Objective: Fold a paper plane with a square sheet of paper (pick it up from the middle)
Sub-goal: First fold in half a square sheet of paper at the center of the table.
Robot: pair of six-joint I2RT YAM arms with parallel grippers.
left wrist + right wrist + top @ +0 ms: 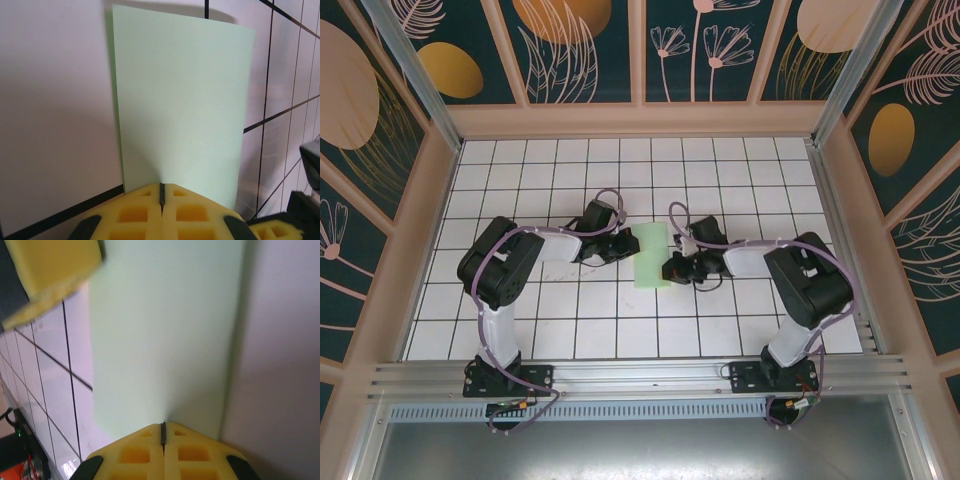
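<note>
The pale mint-green square sheet of paper shows from above as a rectangle about one tile wide, lying between the two grippers. My left gripper meets its left edge and my right gripper its right edge. In the left wrist view the sheet runs away from the shut yellow jaws of the left gripper, and a soft ridge in the paper converges on the jaw line. The right wrist view gives the same picture: the sheet lying under the shut jaws of the right gripper. Shadows beside the sheet suggest it is slightly raised.
White grid tiles cover the table, with wooden walls around it and an aluminium rail at the near edge. The opposite gripper's yellow finger shows at the lower right of the left wrist view and the upper left of the right wrist view.
</note>
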